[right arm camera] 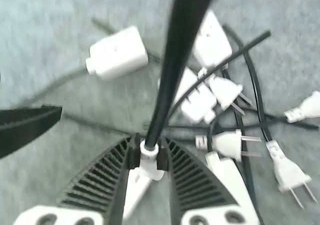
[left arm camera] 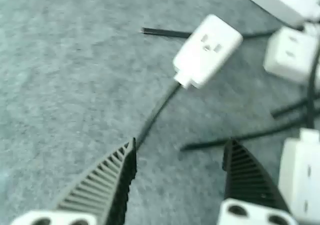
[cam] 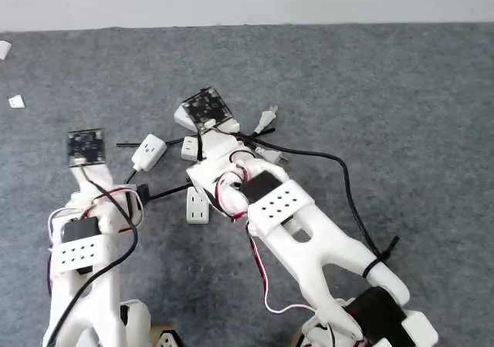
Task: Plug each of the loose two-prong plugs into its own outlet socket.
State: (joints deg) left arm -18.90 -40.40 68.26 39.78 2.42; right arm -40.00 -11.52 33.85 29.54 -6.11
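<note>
Two pincers to watch: your right gripper [right arm camera: 148, 144] is clamped on a white cord end [right arm camera: 148, 154], your left gripper [left arm camera: 181, 145] gapes wide, outlet socket [left arm camera: 207, 50] straight ahead, lengthwise toward it.

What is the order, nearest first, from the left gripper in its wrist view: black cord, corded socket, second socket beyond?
1. Black cord, just ahead of the open left gripper.
2. Corded socket, at that cord's far end.
3. Second socket, farther off beyond it.
</note>
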